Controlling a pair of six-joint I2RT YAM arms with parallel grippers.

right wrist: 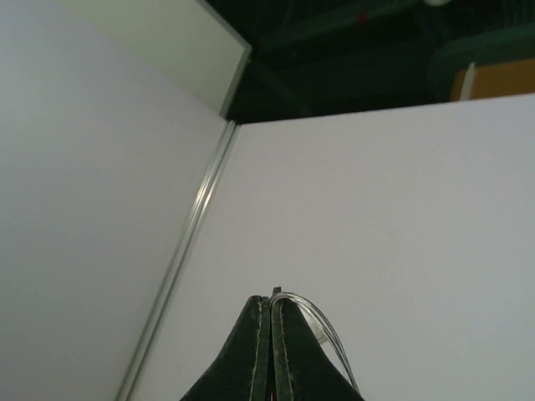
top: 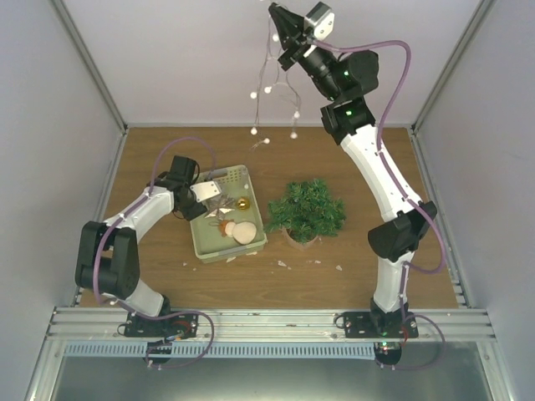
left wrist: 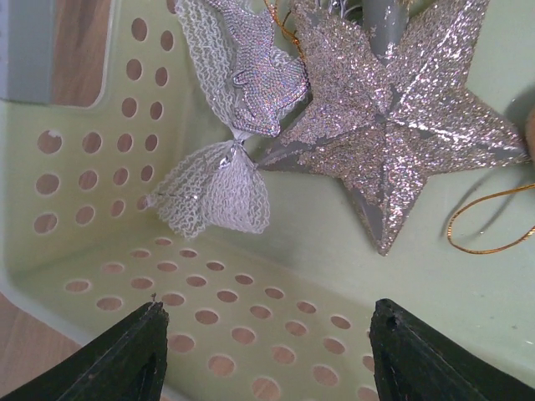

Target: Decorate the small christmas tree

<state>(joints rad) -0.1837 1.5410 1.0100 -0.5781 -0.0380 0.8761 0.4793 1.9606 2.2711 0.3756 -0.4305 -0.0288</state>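
Right gripper (right wrist: pixel 269 305) was raised high against the back wall, its jaws pressed together on the thin wire of the light string (top: pixel 267 88). The string hung free below it, and its lowest bulbs dangled above the far part of the table (top: pixel 376 167). Left gripper (left wrist: pixel 267 311) was spread wide and holding nothing. It sat low inside the pale green perforated tray (left wrist: pixel 92 159), facing a silver glitter star (left wrist: pixel 401 142) and a silver mesh bow (left wrist: pixel 226 159). A gold ball (top: pixel 242 203) and a cream ornament (top: pixel 243 232) lay further along the tray. The small christmas tree (top: pixel 306 209) stood near mid-table, just right of the tray and between the two arms, with nothing on it yet. It stood upright on its pot (top: pixel 301 240), so its long axis was vertical and its tip pointed up towards the overhead camera; any slight lean could not be judged from that view. Judged step: draping the lights. To do it well, the right arm should probably carry the string sideways over the crown and descend slowly so the free end catches a low branch first. It should then circle the vertical axis, laying loops downward from the tip, and keep the pinch until the wire is seated in the needles. The tree looked light, so a taut string could topple it.
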